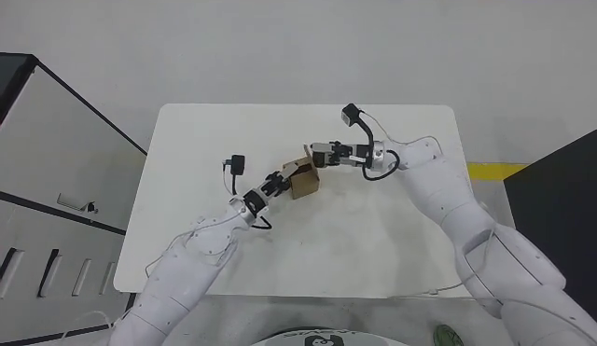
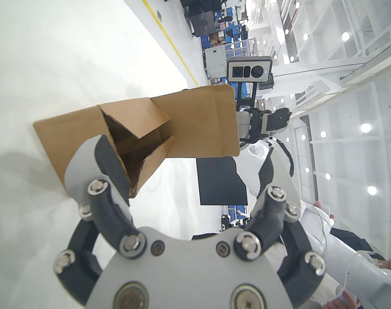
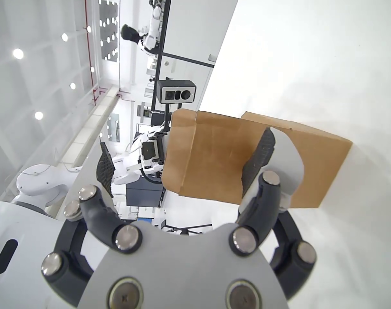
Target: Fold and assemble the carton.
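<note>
Carton (image 1: pixel 304 180) squared up on tabletop (image 1: pixel 373 243), inner flaps (image 2: pixel 140 120) abt half in, big flap (image 2: pixel 198 123) still out imo. Left claw (image 2: pixel 185 154) & right claw (image 3: pixel 185 144) spread wide, holding nothing, just touching it.

White table (image 1: pixel 373 243), rounded corners, fills mid-frame in top view. I see one item lying on it: brown carton (image 1: pixel 303 180), near table centre, slightly toward upper edge of frame. Carton partly folded, end open, one long flap sticking out. From left wrist view I read one wall flat against tabletop.
</note>
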Controlling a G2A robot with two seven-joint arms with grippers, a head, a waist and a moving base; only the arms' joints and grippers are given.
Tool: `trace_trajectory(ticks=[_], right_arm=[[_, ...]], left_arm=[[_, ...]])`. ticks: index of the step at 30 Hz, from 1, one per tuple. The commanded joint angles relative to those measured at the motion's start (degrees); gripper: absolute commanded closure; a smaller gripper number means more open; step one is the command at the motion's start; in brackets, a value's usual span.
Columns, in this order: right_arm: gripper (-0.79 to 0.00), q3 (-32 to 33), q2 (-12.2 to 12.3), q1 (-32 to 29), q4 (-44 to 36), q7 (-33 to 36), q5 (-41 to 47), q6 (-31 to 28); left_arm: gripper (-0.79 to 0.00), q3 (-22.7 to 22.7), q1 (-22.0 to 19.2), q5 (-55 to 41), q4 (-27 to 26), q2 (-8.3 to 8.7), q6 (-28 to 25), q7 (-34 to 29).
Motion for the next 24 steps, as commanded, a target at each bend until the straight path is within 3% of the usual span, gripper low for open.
trace_trajectory(ticks=[1,5,6,7,16,18,21,24], right_arm=[[-0.785,0.5,0.4,-0.2,-0.5,-0.3,0.1,-0.3],[-0.785,1.4,1.4,-0.5,-1.8,-0.4,-0.3,-0.4],[-0.785,1.7,1.7,-0.6,-2.2,-0.4,-0.3,-0.4],[-0.785,2.0,2.0,-0.7,-2.7,-0.5,-0.3,-0.5],[-0.785,3.7,3.1,-1.9,-5.0,-1.6,0.9,-1.6],[-0.785,3.7,3.1,-1.9,-5.0,-1.6,0.9,-1.6],[-0.785,3.7,3.1,-1.9,-5.0,-1.6,0.9,-1.6],[-0.785,3.7,3.1,-1.9,-5.0,-1.6,0.9,-1.6]], left_arm=[[-0.785,-0.7,0.3,-0.7,-0.1,0.09,0.2,-0.6],[-0.785,-3.2,1.5,-1.1,-1.2,0.69,1.1,-3.2],[-0.339,-4.0,1.8,-1.5,-1.5,0.83,1.0,-3.7],[0.0,-4.5,2.1,-1.5,-1.4,0.96,1.1,-4.4],[0.0,-5.2,2.3,-2.1,-1.4,1.08,0.8,-5.0],[0.0,-5.4,2.1,2.6,-1.5,1.26,1.5,-3.8],[0.0,-5.1,2.5,10.2,-3.0,1.48,6.2,-2.0],[0.0,-5.1,2.3,17.7,-4.4,1.87,14.3,-3.3]])
